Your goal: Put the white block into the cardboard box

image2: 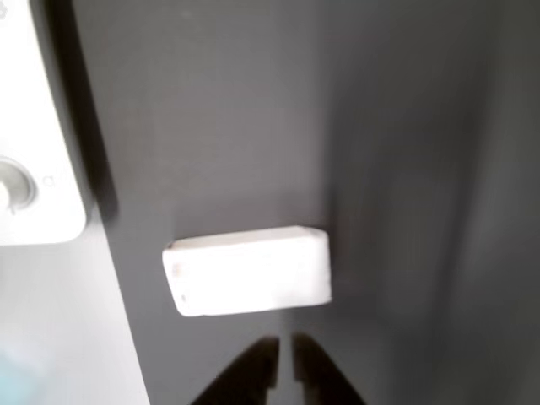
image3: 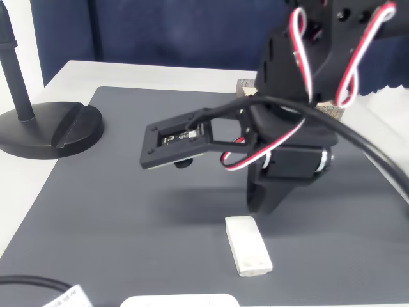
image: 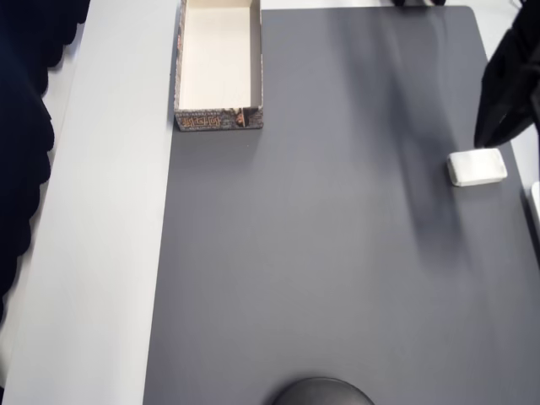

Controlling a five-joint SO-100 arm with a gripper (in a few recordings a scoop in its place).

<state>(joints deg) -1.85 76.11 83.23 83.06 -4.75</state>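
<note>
Hovering just above the dark mat, my gripper (image2: 284,371) is carrying nothing; in the wrist view its two dark tips are nearly meeting, with only a thin slit between them. I am looking straight down at the white block (image2: 247,270), which is lying flat on the mat just ahead of those tips and apart from them, its long axis running across my line of approach, so I judge my jaws will need to be opening wider before closing over its short sides. In the fixed view the block (image3: 248,245) is sitting just in front of my lower finger, not touched. Beside it in the wrist view, a bigger white thing (image2: 29,135) is lying off the mat's edge, leaving little room on that side. Farther off, the grey mat (image: 337,253) is stretching open between me and the cardboard box (image: 219,121), which in the overhead view is standing at the far upper left corner, well apart from the block (image: 477,166) at the right edge.
</note>
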